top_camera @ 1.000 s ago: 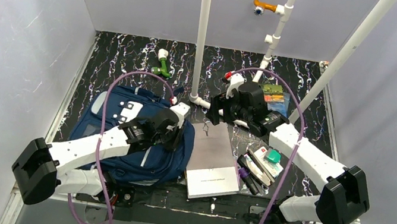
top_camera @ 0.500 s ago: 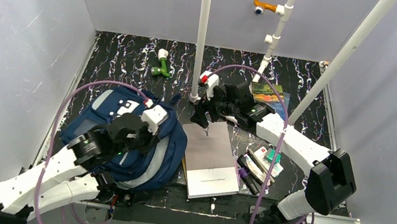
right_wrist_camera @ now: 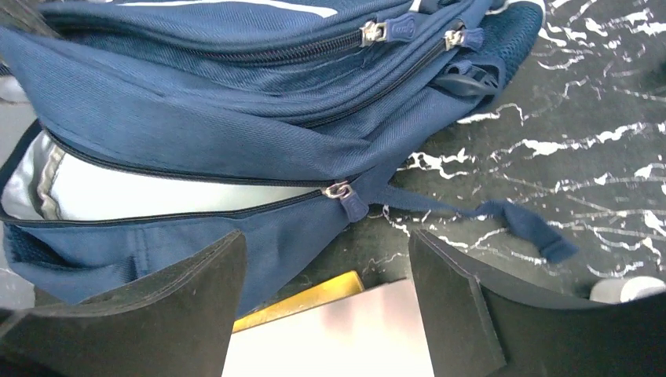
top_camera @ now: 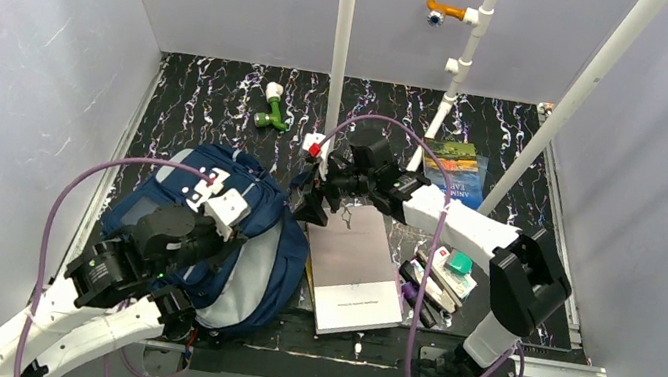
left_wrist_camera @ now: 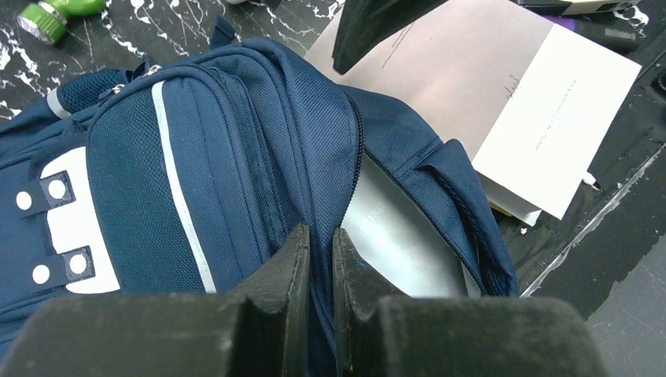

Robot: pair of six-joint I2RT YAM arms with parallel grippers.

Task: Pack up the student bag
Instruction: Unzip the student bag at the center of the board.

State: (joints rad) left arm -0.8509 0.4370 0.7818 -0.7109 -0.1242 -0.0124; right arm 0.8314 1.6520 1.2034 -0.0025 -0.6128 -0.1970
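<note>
The bag (top_camera: 273, 240) lies near the near-left corner of the tabletop, its main zip gaping toward the grey book (top_camera: 354, 263) at the near edge. The left gripper (left_wrist_camera: 320, 236) is pinched tight on the opening's upper lip. The cloth looks soft and floppy, so it is best held by the seams. Toward the table's middle, the right gripper (right_wrist_camera: 323, 236) hangs spread wide over the zip pull (right_wrist_camera: 339, 190), gripping nothing.

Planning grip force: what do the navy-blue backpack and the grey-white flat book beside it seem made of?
The navy-blue backpack: woven synthetic fabric, probably nylon or polyester; coarse weave shows, matte. Its pale lining: smoother, faintly shiny. The grey-white flat book: likely matte card cover.
</note>
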